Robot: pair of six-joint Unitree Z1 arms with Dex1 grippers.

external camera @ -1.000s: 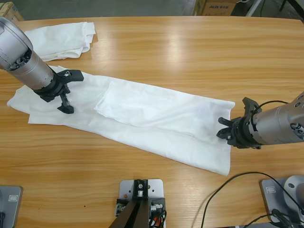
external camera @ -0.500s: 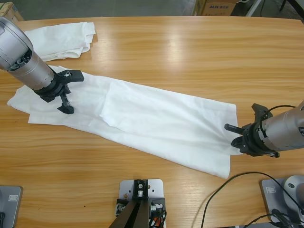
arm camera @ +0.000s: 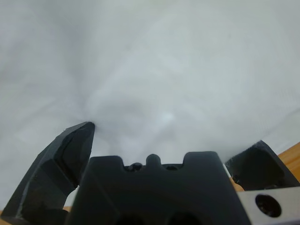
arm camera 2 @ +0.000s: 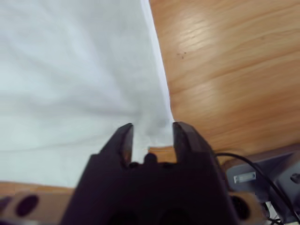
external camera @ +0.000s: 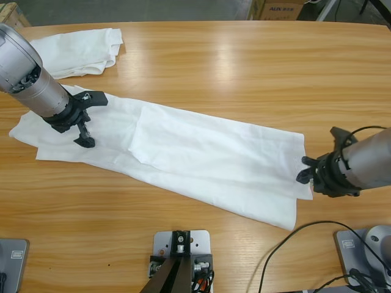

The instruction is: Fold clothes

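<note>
A long white T-shirt (external camera: 201, 152) lies stretched across the table from left to lower right. My left gripper (external camera: 89, 119) stands open on the shirt's left end, its jaws spread wide over white cloth (arm camera: 164, 61) in the left wrist view, where the gripper (arm camera: 173, 136) holds nothing. My right gripper (external camera: 305, 171) is at the shirt's right edge, opening to release the hem. In the right wrist view the cloth (arm camera 2: 70, 70) puckers into the narrow gap of that gripper (arm camera 2: 153, 127). A folded white bundle (external camera: 76, 52) rests at the table's far left corner.
The wooden table (external camera: 244, 67) is bare behind the shirt and along its front edge (external camera: 91, 213). A black cable (external camera: 293, 235) loops at the lower right. A cardboard box (external camera: 275, 9) stands beyond the far edge.
My right gripper has drawn back to the right with the hem, pulling the shirt longer and flattening the raised fold in its middle. The left arm has hardly moved.
</note>
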